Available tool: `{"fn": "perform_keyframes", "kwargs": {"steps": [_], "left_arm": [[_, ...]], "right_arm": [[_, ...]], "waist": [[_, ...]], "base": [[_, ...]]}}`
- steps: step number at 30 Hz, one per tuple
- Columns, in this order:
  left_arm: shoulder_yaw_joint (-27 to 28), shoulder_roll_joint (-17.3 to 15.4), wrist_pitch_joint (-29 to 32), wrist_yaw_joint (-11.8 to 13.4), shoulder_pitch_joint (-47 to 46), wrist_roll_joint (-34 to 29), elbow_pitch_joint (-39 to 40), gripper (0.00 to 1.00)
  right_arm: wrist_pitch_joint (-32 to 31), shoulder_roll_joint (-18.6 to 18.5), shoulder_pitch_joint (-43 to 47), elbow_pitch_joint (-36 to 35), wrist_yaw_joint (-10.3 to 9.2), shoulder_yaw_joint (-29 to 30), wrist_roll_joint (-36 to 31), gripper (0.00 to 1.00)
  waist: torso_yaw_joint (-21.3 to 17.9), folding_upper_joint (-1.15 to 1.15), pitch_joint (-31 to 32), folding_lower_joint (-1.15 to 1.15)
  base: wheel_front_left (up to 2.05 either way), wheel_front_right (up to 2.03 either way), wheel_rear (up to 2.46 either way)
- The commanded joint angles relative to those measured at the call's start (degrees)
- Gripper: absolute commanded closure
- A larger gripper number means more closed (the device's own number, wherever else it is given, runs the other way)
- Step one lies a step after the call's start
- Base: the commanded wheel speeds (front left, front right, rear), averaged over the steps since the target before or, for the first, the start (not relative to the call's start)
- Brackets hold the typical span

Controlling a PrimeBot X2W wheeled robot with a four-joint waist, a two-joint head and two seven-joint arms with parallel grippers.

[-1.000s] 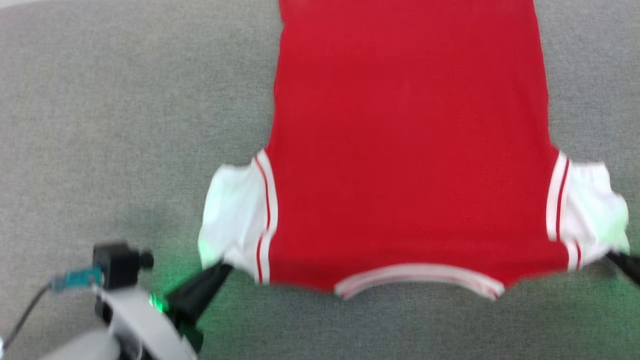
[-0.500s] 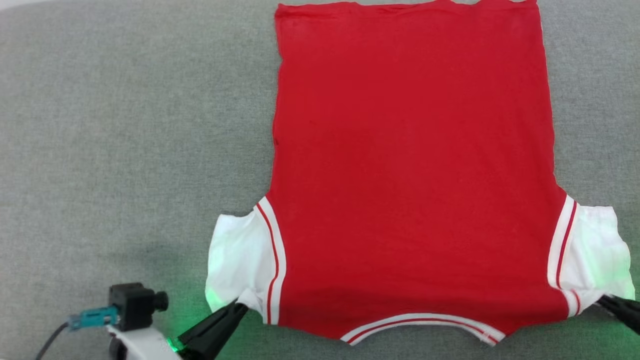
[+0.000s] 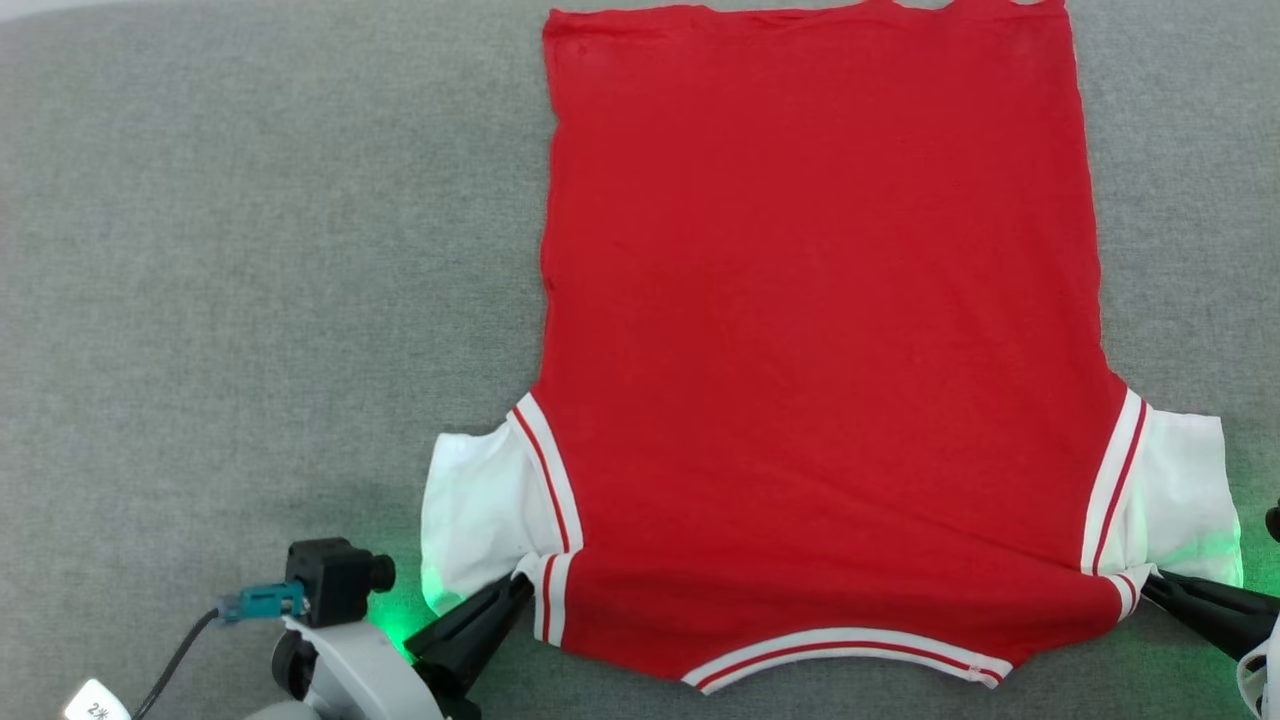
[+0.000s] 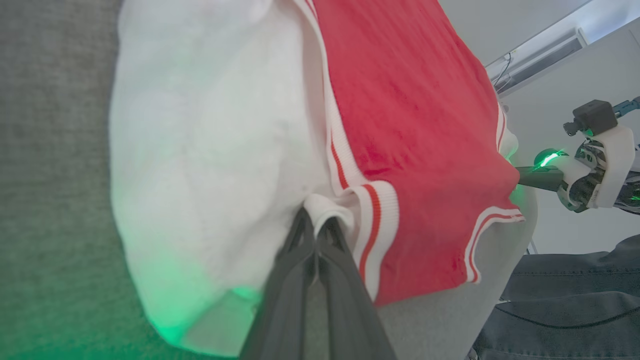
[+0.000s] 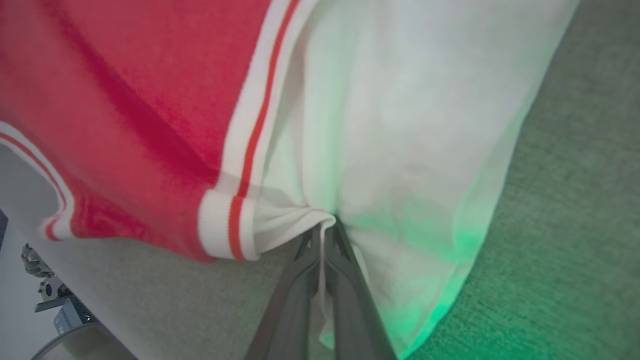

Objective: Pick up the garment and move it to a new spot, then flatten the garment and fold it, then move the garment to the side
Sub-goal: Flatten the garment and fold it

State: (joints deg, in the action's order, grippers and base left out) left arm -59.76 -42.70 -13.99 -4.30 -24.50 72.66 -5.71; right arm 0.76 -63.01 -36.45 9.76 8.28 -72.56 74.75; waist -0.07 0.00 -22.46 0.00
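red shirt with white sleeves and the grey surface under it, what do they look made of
Red shirt with white sleeves: soft matte knit cloth, perhaps cotton or polyester; ribbed striped trim. Grey surface: matte woven upholstery-like fabric, heathered, fine weave.

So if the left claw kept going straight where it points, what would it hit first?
The garment itself: the left gripper is shut on its shoulder edge, so going on would likely just push into the red cloth.

Garment point(image 3: 820, 350): red jersey tee, spread flat on grey fabric surface point(image 3: 250, 300), plain red side up. Red-white striped collar point(image 3: 850, 648) at near edge, hem at far edge. White short sleeves out to both sides, slightly crumpled. Both shoulder corners puckered tight.
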Motion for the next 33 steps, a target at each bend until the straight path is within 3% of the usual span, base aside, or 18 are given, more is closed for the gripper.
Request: {"fn": "perform_keyframes", "kwargs": {"steps": [1,2,3,5,13,16,20,23,30,33], "left_arm": [[-0.50,1.43,0.44,-0.15,0.05,0.10,-1.80,1.00],[-0.44,1.51,0.33,-0.27,0.16,0.08,-2.01,1.00],[-0.39,1.46,0.27,-0.38,0.34,0.03,-2.13,1.00],[-0.26,1.24,0.18,-0.49,0.71,-0.01,-1.95,1.00],[0.84,0.41,-0.30,0.57,2.12,-0.67,1.27,1.00],[1.19,0.48,-0.39,0.94,1.74,-1.25,2.80,1.00],[0.87,0.94,0.37,0.89,0.19,-2.29,3.64,1.00],[0.85,1.37,1.37,0.35,-1.95,-3.21,3.87,1.00],[0.57,3.45,2.31,-1.20,-6.28,-4.86,3.07,1.00],[0.25,4.40,2.47,-1.79,-7.66,-5.30,2.54,1.00]], "right_arm": [[0.27,3.43,-0.06,1.21,-1.43,-0.44,-1.27,0.53],[0.78,2.80,-0.26,0.85,-1.43,-0.19,-1.67,0.06],[1.43,2.07,-0.29,-0.03,-1.43,0.26,-1.71,0.00],[2.36,-0.45,-0.05,-2.60,-1.38,1.15,-1.72,0.00],[2.45,-17.09,-1.38,-17.50,-0.84,7.05,1.96,0.00],[0.63,-19.46,-4.53,-19.00,-0.84,11.04,2.80,0.00],[-2.76,-19.89,-9.33,-16.17,-0.84,15.67,3.22,0.00],[-7.65,-16.03,-15.24,-11.03,-0.84,19.46,1.85,0.00],[-20.39,2.05,-31.56,9.48,-0.84,23.51,-6.67,0.00],[-26.58,7.65,-37.62,18.93,-0.84,23.06,-11.01,0.00]], "waist": [[-0.25,0.00,-0.11,0.00],[-0.34,0.00,-0.13,0.00],[-0.48,0.00,-0.12,0.00],[-0.69,0.00,-0.13,0.00],[-1.26,0.00,-1.02,0.00],[-1.00,0.00,-1.95,0.00],[-0.05,0.00,-3.07,0.00],[1.54,0.00,-4.37,0.00],[6.69,0.00,-7.48,0.00],[8.74,0.00,-9.28,0.00]], "base": [[0.00,0.00,0.00],[0.00,0.00,0.00],[0.00,0.00,0.00],[0.00,0.00,0.00],[0.00,0.00,0.00],[0.00,0.00,0.00],[0.00,0.00,0.00],[0.00,0.00,0.00],[0.00,0.00,0.00],[0.00,0.00,0.00]]}}
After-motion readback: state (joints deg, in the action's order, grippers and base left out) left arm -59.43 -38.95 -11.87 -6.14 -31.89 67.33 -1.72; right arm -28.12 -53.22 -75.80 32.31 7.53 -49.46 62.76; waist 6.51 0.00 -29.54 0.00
